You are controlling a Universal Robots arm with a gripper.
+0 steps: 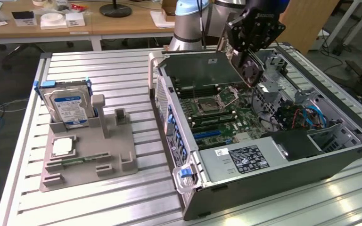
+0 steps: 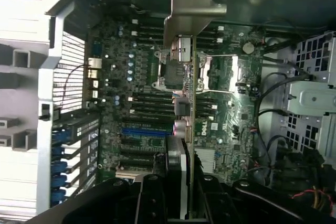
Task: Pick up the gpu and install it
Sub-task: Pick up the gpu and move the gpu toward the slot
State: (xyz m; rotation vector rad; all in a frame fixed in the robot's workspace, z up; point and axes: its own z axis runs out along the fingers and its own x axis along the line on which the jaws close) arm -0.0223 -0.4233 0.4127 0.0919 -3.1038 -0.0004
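1. End effector: my gripper [image 1: 249,49] is pinched on the gpu [image 1: 250,70], one finger on each flat face. In the wrist view my gripper [image 2: 181,195] has the card's edge running straight out from between the fingers [image 2: 152,200].
2. Location of the task's thing: the gpu is off the bench, in my grasp, hanging above the open computer case [image 1: 332,162], over the end of it far from the power supply [image 1: 247,157]. It is apart from the motherboard [image 1: 216,110] and not seated in anything.
3. Attitude: the gpu [image 2: 190,103] is presented edge-on, and its silver bracket [image 2: 191,9] is at the end farthest from my fingers, towards the case's inner wall. Its fan face shows at the exterior view's right.
4. Governing relation: the card extends directly away from me towards the motherboard [image 2: 121,77]. The blue slot [image 2: 144,129] lies off to one side of the card's line, and by my judgement it runs crosswise to that line rather than along it.
5. Finding: pick-up complete; installation not done.
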